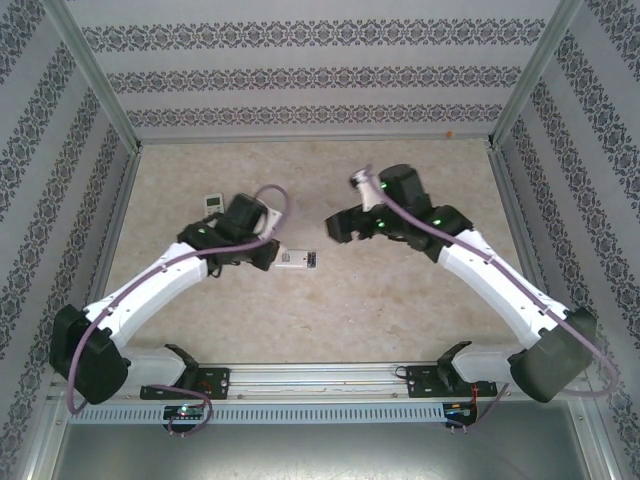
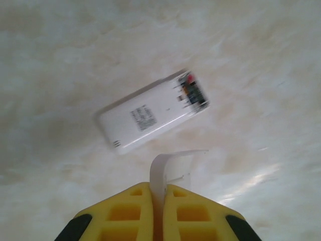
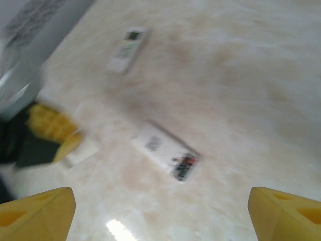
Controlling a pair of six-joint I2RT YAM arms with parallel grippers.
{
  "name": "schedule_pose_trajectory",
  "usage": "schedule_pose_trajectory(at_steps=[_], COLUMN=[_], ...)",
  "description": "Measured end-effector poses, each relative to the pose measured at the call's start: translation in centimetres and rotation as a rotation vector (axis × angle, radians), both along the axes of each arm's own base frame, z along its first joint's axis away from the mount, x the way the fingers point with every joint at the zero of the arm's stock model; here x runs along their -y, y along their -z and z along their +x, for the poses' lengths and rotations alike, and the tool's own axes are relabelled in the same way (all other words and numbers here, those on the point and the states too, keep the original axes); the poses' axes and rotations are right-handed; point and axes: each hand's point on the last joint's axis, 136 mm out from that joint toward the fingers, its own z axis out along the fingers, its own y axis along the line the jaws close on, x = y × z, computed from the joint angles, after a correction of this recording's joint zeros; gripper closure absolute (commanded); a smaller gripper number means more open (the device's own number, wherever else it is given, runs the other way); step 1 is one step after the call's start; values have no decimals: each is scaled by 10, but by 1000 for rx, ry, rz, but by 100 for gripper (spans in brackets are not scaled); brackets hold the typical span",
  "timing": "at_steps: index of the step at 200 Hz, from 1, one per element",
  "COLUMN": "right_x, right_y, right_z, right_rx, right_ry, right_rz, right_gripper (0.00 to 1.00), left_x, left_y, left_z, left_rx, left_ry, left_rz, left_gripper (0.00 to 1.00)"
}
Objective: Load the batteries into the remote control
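Remote (image 2: 150,113) lies face down on the table (image 2: 60,50) between the arms, its end compartment uncovered, with dark, blurred batteries (image 2: 193,91) inside. Left gripper (image 2: 159,190) is clamped on a thin white cover (image 2: 170,168) just beside it. Right gripper (image 3: 160,213) hangs nearby, jaws wide apart. Second remote (image 1: 214,203) lies farther back.

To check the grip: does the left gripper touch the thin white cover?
Touching. In the left wrist view, the left gripper is shut on the white cover.
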Motion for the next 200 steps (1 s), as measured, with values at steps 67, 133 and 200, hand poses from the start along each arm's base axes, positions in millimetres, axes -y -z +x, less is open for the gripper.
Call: schedule_pose_trajectory(at_steps=[67, 133, 200], right_x=[105, 117, 121], right_y=[28, 13, 4], right_z=[-8, -43, -63], right_rx=[-162, -173, -146], right_ry=[409, 437, 396], right_rz=[-90, 26, 27], right_gripper=[8, 6, 5], left_x=[-10, 50, 56], left_y=[95, 125, 108], left_z=[-11, -30, -38], left_rx=[99, 333, 292], left_ry=[77, 112, 36], left_rz=[907, 1278, 1208], left_gripper=[100, 63, 33])
